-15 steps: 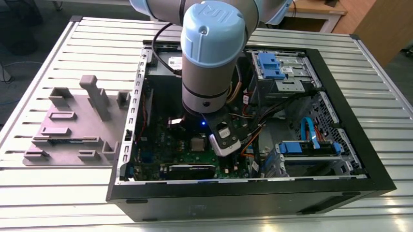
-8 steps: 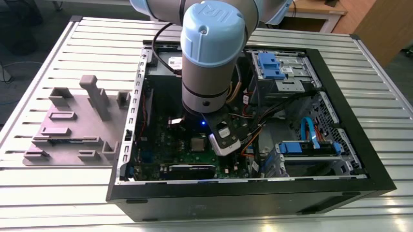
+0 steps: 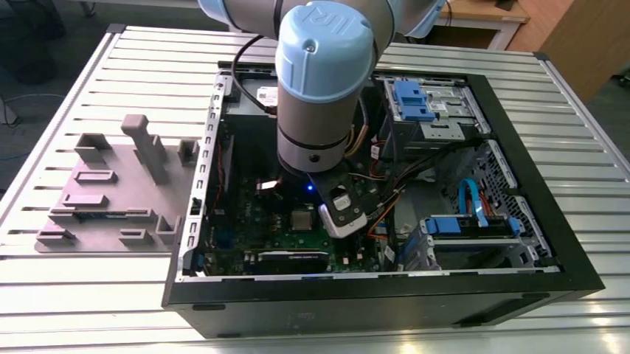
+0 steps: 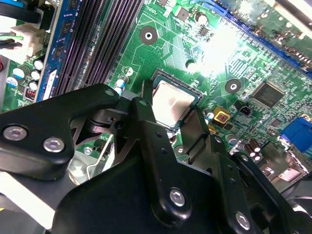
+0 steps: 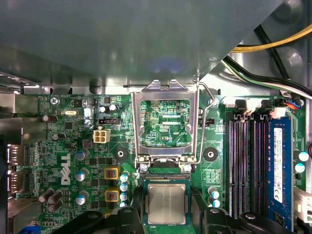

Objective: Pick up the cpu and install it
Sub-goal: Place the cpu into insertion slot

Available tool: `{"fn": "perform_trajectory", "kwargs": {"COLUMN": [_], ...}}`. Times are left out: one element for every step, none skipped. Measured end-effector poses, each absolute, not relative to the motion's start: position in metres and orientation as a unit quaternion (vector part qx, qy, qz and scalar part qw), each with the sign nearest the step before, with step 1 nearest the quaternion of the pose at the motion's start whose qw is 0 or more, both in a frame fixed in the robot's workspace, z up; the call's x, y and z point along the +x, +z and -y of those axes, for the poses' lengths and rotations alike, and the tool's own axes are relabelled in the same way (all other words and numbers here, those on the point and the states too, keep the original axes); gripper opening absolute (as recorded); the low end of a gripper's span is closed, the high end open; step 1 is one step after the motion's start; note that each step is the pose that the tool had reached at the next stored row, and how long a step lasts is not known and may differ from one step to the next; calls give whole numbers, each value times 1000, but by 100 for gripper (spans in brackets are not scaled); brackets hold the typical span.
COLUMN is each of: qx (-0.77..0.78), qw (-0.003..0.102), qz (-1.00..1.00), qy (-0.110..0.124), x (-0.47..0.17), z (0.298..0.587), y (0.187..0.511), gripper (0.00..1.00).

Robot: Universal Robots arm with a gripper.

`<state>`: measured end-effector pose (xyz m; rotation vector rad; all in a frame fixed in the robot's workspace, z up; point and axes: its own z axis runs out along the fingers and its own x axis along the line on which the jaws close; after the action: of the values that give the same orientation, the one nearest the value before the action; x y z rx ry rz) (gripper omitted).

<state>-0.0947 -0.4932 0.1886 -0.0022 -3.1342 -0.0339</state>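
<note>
The cpu (image 5: pixel 166 204), a small square chip with a dull silver top and a pale rim, lies flat in the open socket on the green motherboard (image 5: pixel 73 146). The socket's metal load frame (image 5: pixel 165 122) is swung up and open beside it. My gripper (image 5: pixel 166 222) has its black fingers (image 5: pixel 127 218) close against two opposite sides of the chip. In the second wrist view the cpu (image 4: pixel 171 103) sits between the same fingers (image 4: pixel 146 117), of my gripper (image 4: pixel 170 124), with its near part hidden by them. In the exterior view the arm's head (image 3: pixel 340 210) is down inside the open computer case (image 3: pixel 512 243).
Black memory slots (image 5: pixel 248 161) and a blue one run beside the socket. Yellow and black cables (image 5: pixel 273 53) cross above it. Drive bays (image 3: pixel 414 99) with some blue parts are at the case's right side. A grey parts fixture (image 3: pixel 108 192) lies on the slatted table at the exterior view's left.
</note>
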Motion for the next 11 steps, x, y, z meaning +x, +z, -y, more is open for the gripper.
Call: {"fn": "perform_trajectory", "kwargs": {"qx": [-1, -1, -1, -1, -1, -1, -1, -1, -1, -1, -1], "qw": [4, 4, 3, 3, 3, 3, 3, 3, 3, 3, 3], "qz": [1000, 1000, 1000, 1000, 1000, 1000, 1000, 1000, 1000, 1000, 1000], "qy": [-11, -11, -11, -11, -11, -11, -11, -11, -11, -11, -11], "x": [-95, -95, -95, -95, -95, -95, -95, -95, -95, -95, -96], "z": [493, 493, 493, 493, 493, 493, 493, 493, 493, 493, 493], "y": [188, 188, 188, 188, 188, 188, 188, 188, 188, 188, 188], "gripper": [47, 47, 47, 47, 47, 47, 47, 47, 47, 47, 47]}}
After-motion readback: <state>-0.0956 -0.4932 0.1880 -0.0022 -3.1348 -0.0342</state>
